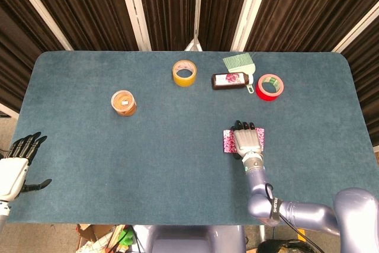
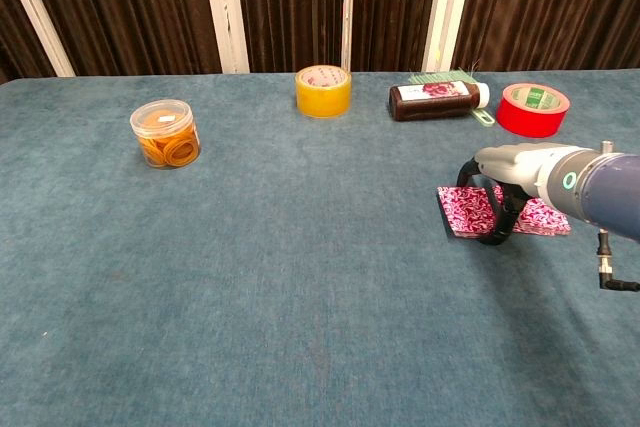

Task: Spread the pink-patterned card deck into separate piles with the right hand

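The pink-patterned card deck (image 1: 227,141) lies flat on the blue table, right of centre. In the chest view the deck (image 2: 462,209) shows as a low stack, with more pink cards reaching out to the right under the hand. My right hand (image 1: 248,140) lies palm down over the deck and hides its middle. In the chest view the right hand (image 2: 510,172) has its dark fingers (image 2: 497,227) curled down around the stack and its thumb tucked against the near edge. My left hand (image 1: 16,167) hangs off the table's lower left, fingers apart and holding nothing.
Along the far side stand a yellow tape roll (image 1: 185,73), a dark bottle (image 1: 230,80) lying on its side, a green brush (image 1: 238,61) and a red tape roll (image 1: 270,87). A clear jar (image 1: 124,102) with orange contents stands at the left.
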Robot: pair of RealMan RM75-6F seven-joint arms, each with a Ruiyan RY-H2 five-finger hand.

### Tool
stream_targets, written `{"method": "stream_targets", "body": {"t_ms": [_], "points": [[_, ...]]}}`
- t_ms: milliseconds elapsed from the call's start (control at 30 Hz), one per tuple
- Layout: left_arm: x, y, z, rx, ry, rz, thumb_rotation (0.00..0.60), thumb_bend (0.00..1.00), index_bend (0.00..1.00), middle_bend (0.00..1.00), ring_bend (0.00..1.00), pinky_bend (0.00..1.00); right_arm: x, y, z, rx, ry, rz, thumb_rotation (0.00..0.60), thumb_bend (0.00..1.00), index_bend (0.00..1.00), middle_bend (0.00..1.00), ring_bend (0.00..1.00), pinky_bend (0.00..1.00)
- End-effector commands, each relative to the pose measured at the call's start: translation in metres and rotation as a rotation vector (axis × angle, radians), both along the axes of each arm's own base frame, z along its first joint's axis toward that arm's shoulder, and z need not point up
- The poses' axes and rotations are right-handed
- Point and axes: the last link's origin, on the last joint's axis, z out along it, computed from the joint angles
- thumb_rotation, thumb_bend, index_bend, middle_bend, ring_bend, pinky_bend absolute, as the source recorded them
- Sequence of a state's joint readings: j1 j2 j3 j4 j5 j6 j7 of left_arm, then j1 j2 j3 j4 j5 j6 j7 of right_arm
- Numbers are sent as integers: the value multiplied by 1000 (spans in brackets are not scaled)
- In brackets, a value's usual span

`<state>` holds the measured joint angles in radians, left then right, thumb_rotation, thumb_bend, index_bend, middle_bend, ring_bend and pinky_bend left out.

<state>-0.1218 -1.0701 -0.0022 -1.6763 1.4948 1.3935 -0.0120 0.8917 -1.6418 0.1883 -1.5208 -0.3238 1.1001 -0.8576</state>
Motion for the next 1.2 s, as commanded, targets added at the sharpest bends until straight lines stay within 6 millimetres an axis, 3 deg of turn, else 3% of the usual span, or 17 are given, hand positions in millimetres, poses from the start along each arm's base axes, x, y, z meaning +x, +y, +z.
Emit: {"method": "stream_targets", "body": {"t_ms": [33,333,600,800,967,1200], "points": [[0,0,0,0,0,0,600,60,0,0,0,40,1,0,1,-5,-10,4,600,325,353,7,0,0],[0,0,0,2,-1,0,600,60,0,0,0,40,4,2,15,-31,-43,18,600,324,415,44,0,0],[0,0,1,10,1,0,600,60,0,0,0,40,-8,5,37,-61,-54,5,600,324,418,46,0,0],[0,-1,0,9,-2,5,600,61,0,0,0,40,-31,2,62,-117,-41,-36,600,325,418,46,0,0],[0,-1,-1,7,-5,20,600,60,0,0,0,40,-66,-4,93,-173,-19,-94,600,325,418,46,0,0],[0,0,-3,1,-11,35,600,60,0,0,0,40,-98,-7,110,-197,-8,-147,600,324,418,46,0,0]]}}
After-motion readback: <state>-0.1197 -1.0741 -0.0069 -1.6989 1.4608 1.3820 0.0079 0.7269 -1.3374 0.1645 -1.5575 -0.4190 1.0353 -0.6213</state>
